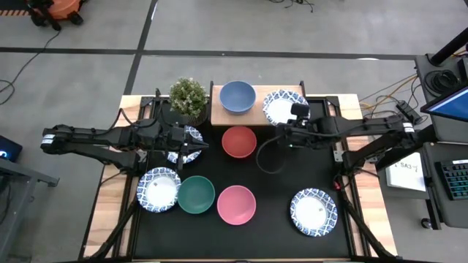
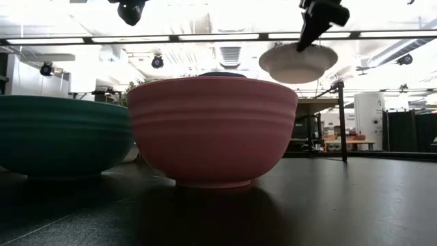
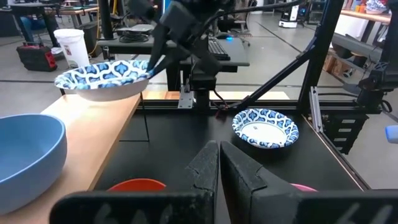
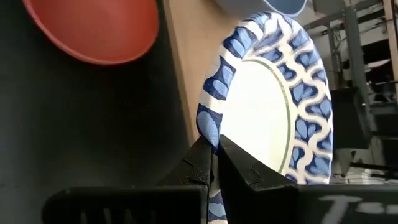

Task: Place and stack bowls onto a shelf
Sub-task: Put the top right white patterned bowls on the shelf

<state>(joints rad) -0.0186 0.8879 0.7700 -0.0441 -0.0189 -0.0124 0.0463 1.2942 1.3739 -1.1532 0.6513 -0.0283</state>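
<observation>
The large black tabletop (image 1: 278, 219) carries most of the bowls, while the low light-wood shelf (image 1: 219, 113) sits at its far edge, beside a small potted green plant (image 1: 189, 96). On the shelf rests a solid blue round bowl (image 1: 238, 96), placed toward one end so room is left beside it.

The right gripper (image 1: 298, 115) holds a white bowl with a blue-patterned rim (image 1: 281, 107) over the shelf's free end. Its jaws are clamped together on the rim, as the right wrist view shows, which lets the bowl hang level; the low view shows it lifted clear of any surface. It appears positioned for lowering onto the shelf beside the blue bowl.

The left gripper (image 1: 191, 142) waits over the table's left side, above another patterned white bowl (image 1: 191, 134), its fingers pressed together on nothing.

Still loose on the tabletop are a red bowl (image 1: 239, 142) just in front of the shelf, a green bowl (image 1: 196, 195) and a pink bowl (image 1: 236, 204) side by side near the front, a patterned bowl (image 1: 159, 190) left of the green one, and another (image 1: 314, 212) well apart at the right front.
</observation>
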